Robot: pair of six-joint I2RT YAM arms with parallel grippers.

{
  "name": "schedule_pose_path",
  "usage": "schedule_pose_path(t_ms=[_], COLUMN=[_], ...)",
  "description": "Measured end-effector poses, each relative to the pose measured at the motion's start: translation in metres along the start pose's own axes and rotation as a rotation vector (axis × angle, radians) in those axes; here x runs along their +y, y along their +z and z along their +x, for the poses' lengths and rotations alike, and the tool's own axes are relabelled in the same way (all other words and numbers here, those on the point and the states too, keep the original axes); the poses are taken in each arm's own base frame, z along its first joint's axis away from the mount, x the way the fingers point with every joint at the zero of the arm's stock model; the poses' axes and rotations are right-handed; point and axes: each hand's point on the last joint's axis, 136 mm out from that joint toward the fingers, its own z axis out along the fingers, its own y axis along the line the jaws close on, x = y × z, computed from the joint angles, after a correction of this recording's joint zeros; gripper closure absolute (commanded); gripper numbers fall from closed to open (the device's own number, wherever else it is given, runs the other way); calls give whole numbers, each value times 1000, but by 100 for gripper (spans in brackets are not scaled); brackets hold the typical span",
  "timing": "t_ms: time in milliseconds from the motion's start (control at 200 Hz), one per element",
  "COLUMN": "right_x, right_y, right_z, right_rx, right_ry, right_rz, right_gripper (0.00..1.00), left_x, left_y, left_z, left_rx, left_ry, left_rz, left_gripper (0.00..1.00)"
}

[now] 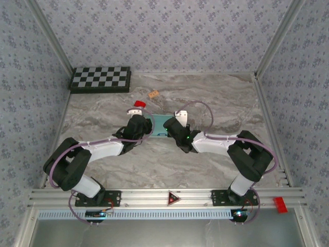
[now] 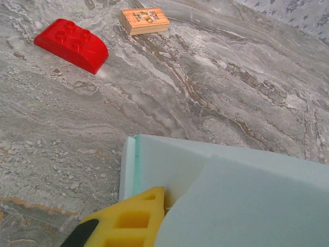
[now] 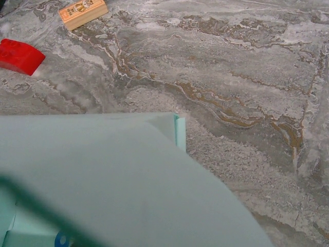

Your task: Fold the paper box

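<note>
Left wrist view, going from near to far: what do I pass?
Yellow fingertip → pale aqua-blue cardboard paper box → red rounded plastic brick with studs → small tan wooden block.

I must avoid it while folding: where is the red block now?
In the top view the red block lies on the table, left of the small tan block and beyond the left end of the paper box.
</note>
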Motion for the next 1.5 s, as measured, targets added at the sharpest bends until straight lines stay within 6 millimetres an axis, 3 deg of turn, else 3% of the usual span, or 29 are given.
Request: schedule_pose_path(t_ms=[1224, 1499], right_x=[-4, -12], right_y=[-9, -10], right_z=[35, 37], right_rx=[39, 41], right_ry=[-41, -59], right_rz=[27, 63], right_gripper=[100, 86], left_x=[28, 33], left_y=[-11, -11], left_z=[46, 47], left_rx=[82, 83], left_ry=[29, 38], left_rz=[-77, -104], left_gripper=[83, 76])
